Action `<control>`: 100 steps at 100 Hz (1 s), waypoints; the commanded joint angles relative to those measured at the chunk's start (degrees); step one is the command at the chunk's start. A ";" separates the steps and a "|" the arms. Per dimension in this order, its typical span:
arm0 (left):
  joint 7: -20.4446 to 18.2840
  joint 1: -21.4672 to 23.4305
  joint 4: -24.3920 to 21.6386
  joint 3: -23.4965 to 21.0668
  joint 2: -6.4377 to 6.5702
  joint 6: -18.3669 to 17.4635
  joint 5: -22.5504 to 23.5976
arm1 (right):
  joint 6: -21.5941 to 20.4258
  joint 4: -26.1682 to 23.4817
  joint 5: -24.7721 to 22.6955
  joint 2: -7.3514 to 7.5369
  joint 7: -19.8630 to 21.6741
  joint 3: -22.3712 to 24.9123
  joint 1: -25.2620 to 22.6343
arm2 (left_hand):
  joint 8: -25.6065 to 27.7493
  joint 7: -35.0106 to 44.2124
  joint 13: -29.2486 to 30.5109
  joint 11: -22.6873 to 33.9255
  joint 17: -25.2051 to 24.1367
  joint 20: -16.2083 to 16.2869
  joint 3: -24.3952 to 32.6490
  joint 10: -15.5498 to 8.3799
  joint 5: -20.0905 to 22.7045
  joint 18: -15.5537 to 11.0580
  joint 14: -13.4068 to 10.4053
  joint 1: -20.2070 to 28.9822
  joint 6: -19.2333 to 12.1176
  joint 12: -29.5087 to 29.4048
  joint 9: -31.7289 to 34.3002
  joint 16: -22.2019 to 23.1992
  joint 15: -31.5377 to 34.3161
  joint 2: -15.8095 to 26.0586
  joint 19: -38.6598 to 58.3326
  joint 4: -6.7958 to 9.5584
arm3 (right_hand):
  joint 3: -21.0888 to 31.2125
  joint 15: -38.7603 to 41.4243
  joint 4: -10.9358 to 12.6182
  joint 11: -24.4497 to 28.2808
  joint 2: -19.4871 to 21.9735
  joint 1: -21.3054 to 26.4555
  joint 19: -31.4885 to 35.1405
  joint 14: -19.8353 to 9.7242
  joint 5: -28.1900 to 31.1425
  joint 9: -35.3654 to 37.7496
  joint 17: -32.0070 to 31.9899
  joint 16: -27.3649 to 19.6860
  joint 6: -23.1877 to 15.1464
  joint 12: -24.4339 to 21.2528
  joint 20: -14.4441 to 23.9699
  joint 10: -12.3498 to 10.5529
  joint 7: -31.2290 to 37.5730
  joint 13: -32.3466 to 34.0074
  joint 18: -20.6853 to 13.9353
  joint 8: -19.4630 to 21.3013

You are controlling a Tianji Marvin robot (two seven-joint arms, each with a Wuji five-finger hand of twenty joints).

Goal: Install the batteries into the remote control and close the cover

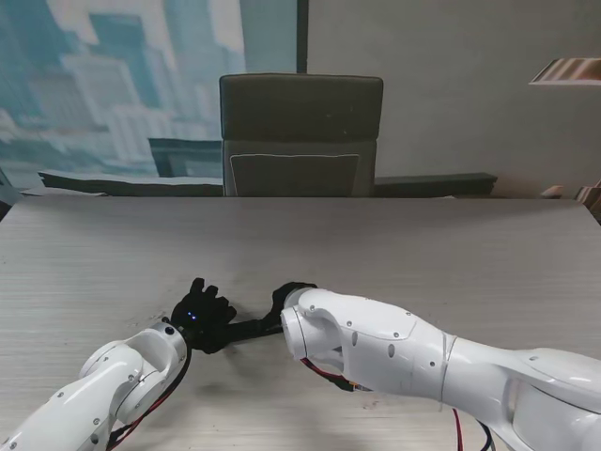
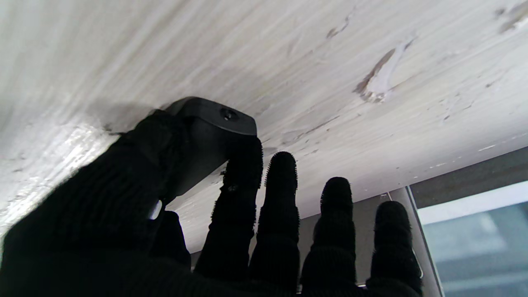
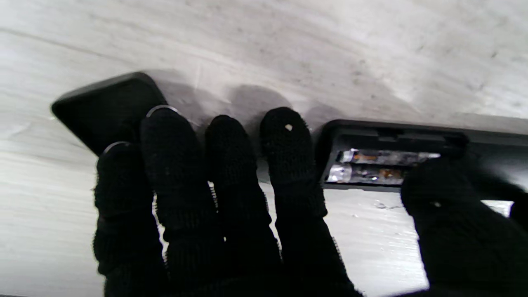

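The remote control lies lengthwise between the hands, batteries seated. Left hand pinches its end; the right hand, fingers slightly apart, rests on the loose cover just beside the open bay

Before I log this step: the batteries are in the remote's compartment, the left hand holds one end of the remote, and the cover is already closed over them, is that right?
Not quite: the cover is not closed. The right wrist view shows it lying on the table beside the remote, under the right hand, with the batteries exposed in the open compartment. The left hand does hold one end of the remote.
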 commanded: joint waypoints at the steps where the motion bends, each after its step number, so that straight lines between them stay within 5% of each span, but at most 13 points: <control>1: -1.60 0.96 0.80 0.27 0.20 -0.21 0.18 | 0.93 3.02 -0.18 0.47 1.51 -1.68 -2.04 | 2.44 6.51 0.05 -0.10 -0.40 -0.93 4.31 -0.48 5.92 0.71 -0.12 6.92 -10.59 0.49 -0.57 -0.62 -0.17 2.10 0.43 3.84 | 14.42 0.56 11.72 -0.42 -1.45 15.51 0.69 -0.46 -0.01 1.96 1.41 -0.74 -1.23 -0.56 -0.46 -0.31 -1.91 2.72 2.87 -1.05; 42: -1.60 0.94 0.81 0.28 0.19 -0.18 0.11 | 1.97 3.21 -1.24 0.21 0.21 -1.31 -2.80 | 2.45 6.56 0.08 -0.11 -0.36 -0.92 4.32 -0.36 5.99 0.74 -0.15 6.88 -10.53 0.48 -0.58 -0.61 -0.13 2.12 0.48 3.86 | 15.51 4.46 12.51 2.74 -3.99 13.88 2.98 -0.53 0.57 1.73 1.56 -0.09 -0.55 1.06 -0.46 0.95 -2.24 2.96 3.07 0.40; 48: -1.59 0.92 0.81 0.32 0.19 -0.21 0.12 | 1.75 3.16 -1.59 0.23 -0.41 -0.73 -3.29 | 2.44 6.55 0.12 -0.12 -0.41 -0.92 4.34 -0.37 5.99 0.74 -0.15 6.88 -10.60 0.47 -0.61 -0.61 -0.13 2.10 0.46 3.87 | 17.42 5.13 13.29 3.13 -5.05 10.04 3.21 -0.60 1.36 2.05 1.79 -0.11 -1.33 1.24 -0.41 0.76 -1.77 3.16 3.31 0.71; 54: -1.59 0.89 0.81 0.35 0.19 -0.22 0.10 | 1.41 2.99 -1.85 0.36 -0.65 -0.44 -3.51 | 2.43 6.54 0.05 -0.10 -0.39 -0.92 4.35 -0.36 5.97 0.75 -0.14 6.89 -10.51 0.48 -0.58 -0.62 -0.16 2.10 0.46 3.87 | 15.89 5.32 15.20 3.12 -3.96 4.27 3.11 -0.51 1.97 1.81 1.35 -0.14 -1.13 1.35 -0.39 0.93 -4.24 2.84 3.28 7.03; 81: -1.56 0.81 0.83 0.38 0.20 -0.23 0.18 | 0.42 2.36 -1.86 0.63 -1.94 1.66 -4.70 | 2.45 6.56 0.11 -0.10 -0.39 -0.92 4.33 -0.44 5.96 0.75 -0.12 6.92 -10.51 0.48 -0.57 -0.63 -0.16 2.08 0.47 3.86 | 6.25 5.42 13.76 2.92 1.78 -10.69 2.93 0.76 1.19 0.47 -1.06 0.44 -0.10 1.53 0.26 2.09 -5.12 0.86 3.73 7.50; 100: -1.64 0.81 0.79 0.37 0.20 -0.25 0.19 | 0.15 2.25 -1.64 0.61 -2.44 2.48 -5.16 | 2.43 6.53 0.06 -0.11 -0.37 -0.92 4.31 -0.37 5.90 0.77 -0.15 6.94 -10.54 0.48 -0.59 -0.64 -0.20 2.10 0.47 3.83 | 1.46 5.54 13.49 3.01 4.56 -13.50 2.90 1.05 0.90 -0.03 -1.68 0.87 0.20 1.64 0.87 2.48 -5.41 0.30 3.83 7.65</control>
